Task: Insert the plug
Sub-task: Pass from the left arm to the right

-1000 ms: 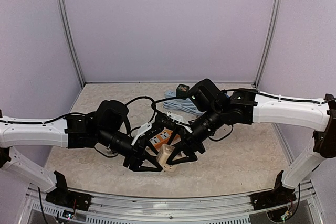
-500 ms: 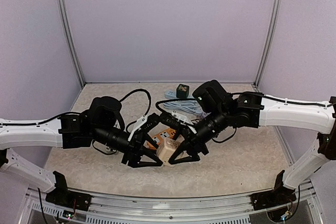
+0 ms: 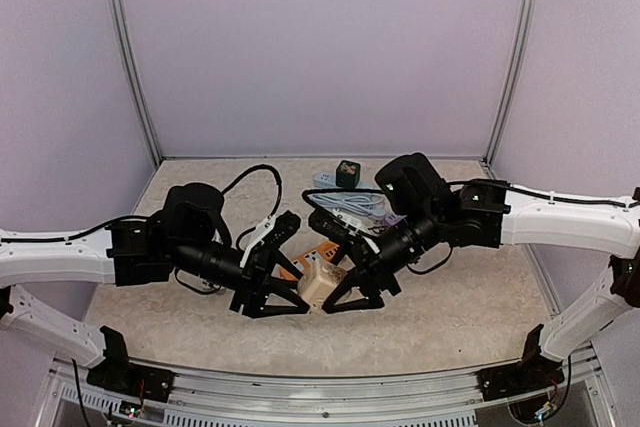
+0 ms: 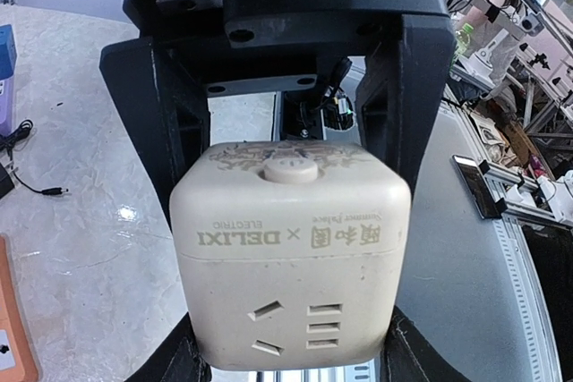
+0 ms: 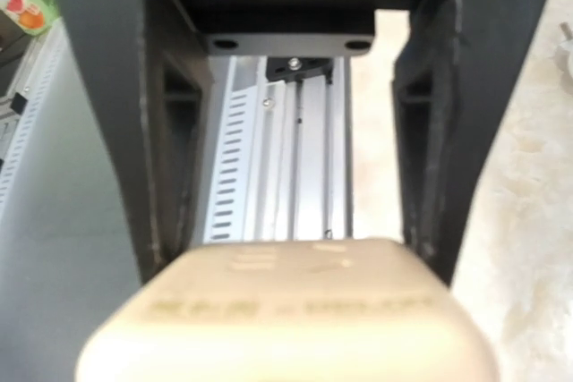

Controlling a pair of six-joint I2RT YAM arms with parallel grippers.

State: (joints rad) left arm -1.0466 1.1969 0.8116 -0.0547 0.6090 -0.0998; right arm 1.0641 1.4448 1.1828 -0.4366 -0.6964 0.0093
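Left claw (image 4: 288,221) grips socket cube (image 4: 288,257); right claw (image 5: 291,248) apparently straddles it.

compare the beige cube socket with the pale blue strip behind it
The cube socket is beige and blocky; the pale blue strip is long and flat. The cube socket sits between the left pincer and the right pincer; the pale blue strip lies untouched on the table behind them.

The socket cube (image 3: 318,286) sits between the left hand (image 3: 297,295) and right hand (image 3: 342,293), above the table (image 3: 450,319). A power strip (image 3: 345,203) lies behind.
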